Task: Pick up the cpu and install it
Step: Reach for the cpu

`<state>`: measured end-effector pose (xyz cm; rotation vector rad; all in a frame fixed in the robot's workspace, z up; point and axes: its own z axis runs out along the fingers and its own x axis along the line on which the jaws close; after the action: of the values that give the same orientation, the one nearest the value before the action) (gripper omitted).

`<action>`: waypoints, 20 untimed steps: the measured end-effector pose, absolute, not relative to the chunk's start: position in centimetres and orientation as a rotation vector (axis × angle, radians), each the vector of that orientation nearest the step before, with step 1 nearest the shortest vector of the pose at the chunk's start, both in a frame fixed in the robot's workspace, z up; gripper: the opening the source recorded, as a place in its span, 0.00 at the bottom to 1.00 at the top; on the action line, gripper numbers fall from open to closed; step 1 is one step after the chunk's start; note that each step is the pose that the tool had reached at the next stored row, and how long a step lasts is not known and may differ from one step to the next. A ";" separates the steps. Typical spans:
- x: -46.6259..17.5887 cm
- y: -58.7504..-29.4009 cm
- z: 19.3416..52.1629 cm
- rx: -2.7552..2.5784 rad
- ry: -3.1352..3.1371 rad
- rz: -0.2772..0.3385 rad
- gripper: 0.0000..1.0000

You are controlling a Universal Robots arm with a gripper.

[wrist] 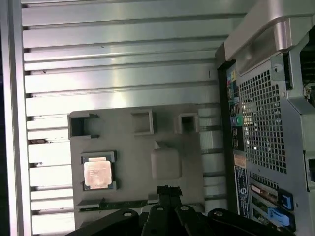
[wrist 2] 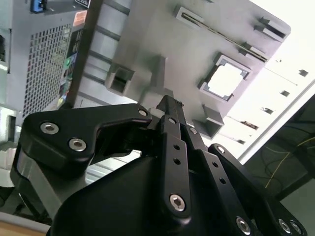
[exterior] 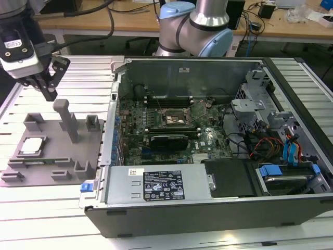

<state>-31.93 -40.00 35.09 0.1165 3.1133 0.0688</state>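
Observation:
The cpu (exterior: 31, 146), a small square chip with a pale metal top, lies flat in a recess of the grey fixture plate (exterior: 49, 164) at the exterior view's left. It also appears in both wrist views (wrist: 97, 173) (wrist 2: 225, 80). My gripper (exterior: 50, 95) hangs in the air above the plate's far edge, apart from the cpu. Its black fingers (wrist 2: 170, 113) are pressed together with nothing between them. The open socket (exterior: 174, 117) sits on the motherboard inside the computer case (exterior: 208, 208).
An upright grey post (exterior: 67, 120) and several low blocks rise from the fixture plate close to my gripper. The case wall (exterior: 112, 120) borders the plate on the exterior view's right. Cables and drive bays (exterior: 276, 151) crowd the case's right side. The ribbed table (exterior: 52, 219) lies around them.

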 end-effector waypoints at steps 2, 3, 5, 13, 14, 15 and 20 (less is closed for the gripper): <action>-32.8 -40.0 34.8 0.117 3.113 0.069 0.11; -33.3 -40.0 34.6 0.117 3.113 0.069 0.11; -34.3 -40.0 34.3 0.116 3.113 0.069 0.11; -36.4 -40.1 32.9 0.116 3.113 0.069 0.11; -36.5 -40.1 32.8 0.116 3.113 0.069 0.11; -36.6 -40.2 32.8 0.116 3.113 0.069 0.11; -36.9 -40.3 32.6 0.116 3.113 0.069 0.11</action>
<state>-36.87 -40.25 32.62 0.1158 3.1133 0.0688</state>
